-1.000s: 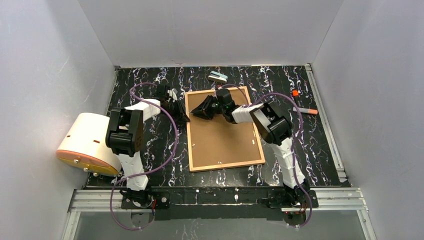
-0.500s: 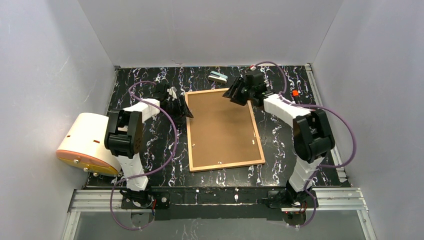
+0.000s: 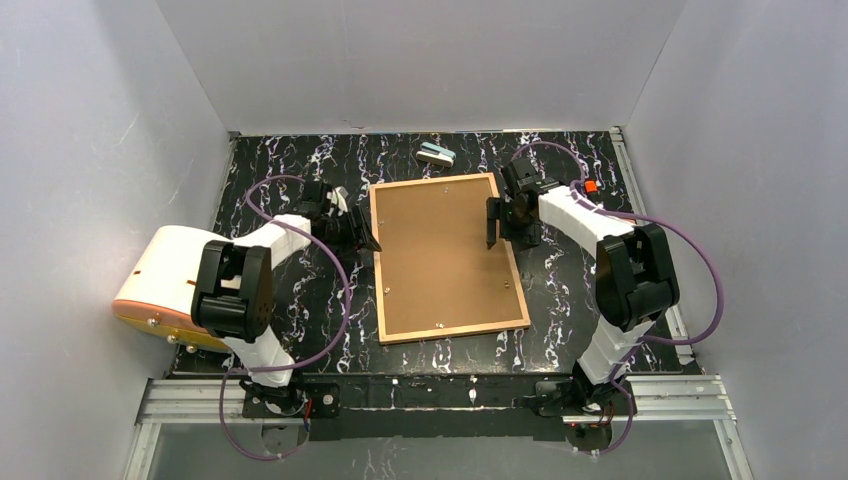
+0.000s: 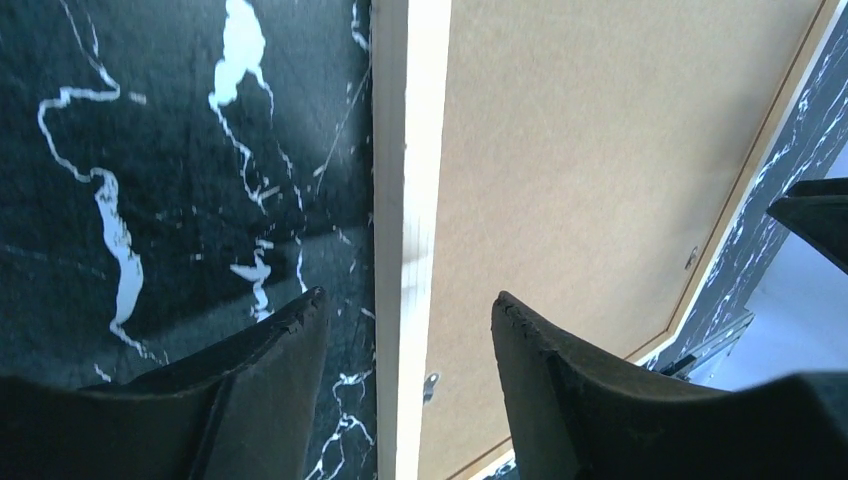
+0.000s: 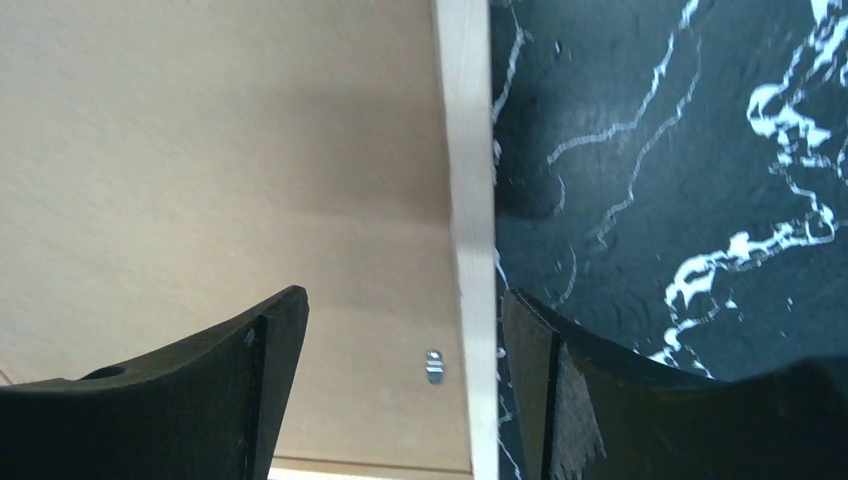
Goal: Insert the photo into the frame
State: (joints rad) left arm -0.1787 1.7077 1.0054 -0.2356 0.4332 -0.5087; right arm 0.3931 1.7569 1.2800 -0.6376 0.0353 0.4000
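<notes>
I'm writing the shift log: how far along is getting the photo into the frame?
Looks done: the frame lies back-up with the brown backing board seated inside its wood border. The photo is out of sight, so I can't confirm it's underneath. In hand: nothing; the left tool and right tool stand open, straddling opposite side rails. Left: probably checking the closure and turning it over.

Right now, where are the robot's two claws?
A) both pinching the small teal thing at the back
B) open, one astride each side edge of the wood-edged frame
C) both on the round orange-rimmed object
B: the left gripper has open jaws either side of the frame at one pale edge, and the right gripper straddles the opposite edge likewise.
</notes>
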